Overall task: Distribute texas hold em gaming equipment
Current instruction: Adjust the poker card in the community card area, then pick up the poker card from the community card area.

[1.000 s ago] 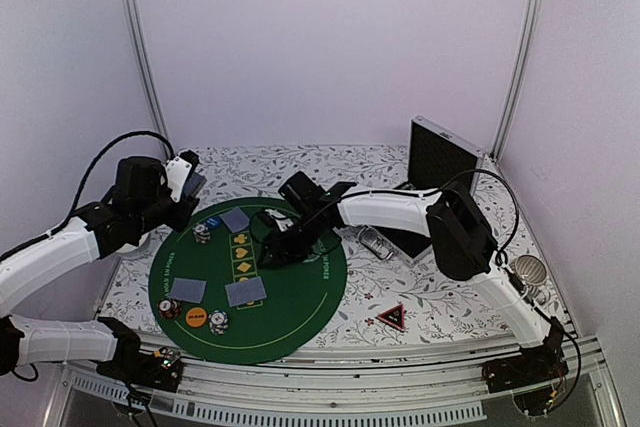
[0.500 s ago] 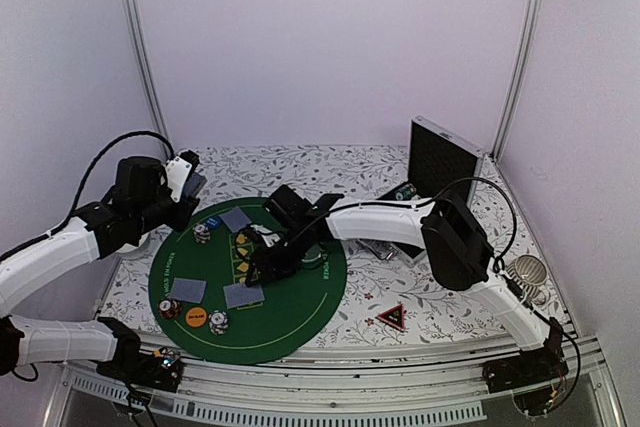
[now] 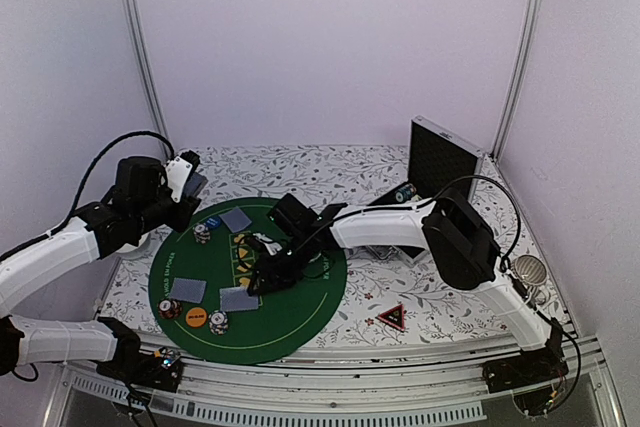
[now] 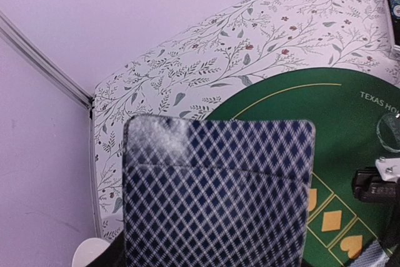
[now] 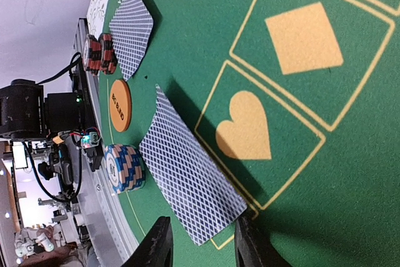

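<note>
My left gripper hangs over the mat's far-left edge, shut on a small fan of blue-diamond-backed playing cards that hide its fingers. My right gripper is low over the green mat. It is open, and its fingers straddle the near end of a card lying flat there. Beside that card lie an orange disc and a blue striped chip stack. Red chip stacks and another card lie further off. A clear disc rests on the mat. The red-black triangle token lies off the mat at the right.
A black case stands at the back right with a shiny object in front of it. A white ribbed cup sits at the far right. One more card and chips lie on the mat's far side.
My right gripper has moved from the mat's middle toward its near-left part, to the flat card, and its jaws have narrowed. The left arm has held still.
</note>
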`<state>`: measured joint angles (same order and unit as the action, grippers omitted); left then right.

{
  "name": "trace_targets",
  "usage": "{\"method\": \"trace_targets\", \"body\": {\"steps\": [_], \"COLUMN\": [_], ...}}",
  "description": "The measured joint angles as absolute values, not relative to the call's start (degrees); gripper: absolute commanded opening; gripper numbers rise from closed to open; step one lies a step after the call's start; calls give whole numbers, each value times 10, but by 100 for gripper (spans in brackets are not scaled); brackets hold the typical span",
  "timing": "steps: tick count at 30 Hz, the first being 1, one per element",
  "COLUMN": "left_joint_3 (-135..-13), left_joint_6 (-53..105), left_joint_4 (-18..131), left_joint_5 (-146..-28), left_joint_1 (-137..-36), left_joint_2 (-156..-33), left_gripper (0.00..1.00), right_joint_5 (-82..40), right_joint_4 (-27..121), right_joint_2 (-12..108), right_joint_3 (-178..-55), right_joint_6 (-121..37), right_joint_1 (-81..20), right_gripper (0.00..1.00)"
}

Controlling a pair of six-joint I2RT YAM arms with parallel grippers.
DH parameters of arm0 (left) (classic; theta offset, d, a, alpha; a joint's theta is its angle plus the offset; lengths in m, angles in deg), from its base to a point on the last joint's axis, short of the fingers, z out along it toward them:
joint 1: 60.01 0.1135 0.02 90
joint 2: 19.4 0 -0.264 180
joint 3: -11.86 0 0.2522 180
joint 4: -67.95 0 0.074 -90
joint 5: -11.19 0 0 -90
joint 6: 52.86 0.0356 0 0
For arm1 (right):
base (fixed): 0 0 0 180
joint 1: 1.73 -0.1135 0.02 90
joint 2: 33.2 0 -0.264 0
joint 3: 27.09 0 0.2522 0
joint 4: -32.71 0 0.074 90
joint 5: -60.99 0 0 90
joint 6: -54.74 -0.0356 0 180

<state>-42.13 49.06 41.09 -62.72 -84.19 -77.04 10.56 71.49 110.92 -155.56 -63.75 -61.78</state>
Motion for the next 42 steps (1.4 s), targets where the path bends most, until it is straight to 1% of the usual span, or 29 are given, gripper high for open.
{"method": "trace_targets", "body": {"steps": [2,4,10,13,20,27,34,39,42], "left_joint_3": [-421,-421,-421,-421,-421,-422,-413,-413,-413], "left_joint_6": [491,491,491,491,491,482,489,492,493], "left_joint_4": [411,411,411,411,411,410,428,430,430], "left_joint_5": [-628,-629,-630,-631,-639,-664,-663,-663,-663], "left_joint_1": [-842,-842,-842,-842,-838,-782,-777,-777,-777], "left_joint_2": [-770,-770,-770,-768,-761,-770,-753,-753,-753], "left_gripper": [50,50,50,50,49,48,48,48,48], "right_joint_5": [104,98,76,60,48,53,47,60,76], "right_joint_4": [718,724,736,740,751,757,757,751,743], "right_joint_2": [1104,1098,1099,1112,1114,1114,1115,1136,1142], "right_joint_3": [-1550,-1544,-1561,-1591,-1596,-1597,-1598,-1622,-1624], "right_joint_6": [-636,-633,-635,-640,-643,-599,-537,-499,-477], "right_joint_1": [-617,-613,-604,-600,-598,-598,-598,-598,-599], "right_gripper": [37,42,47,47,49,50,50,44,39]}}
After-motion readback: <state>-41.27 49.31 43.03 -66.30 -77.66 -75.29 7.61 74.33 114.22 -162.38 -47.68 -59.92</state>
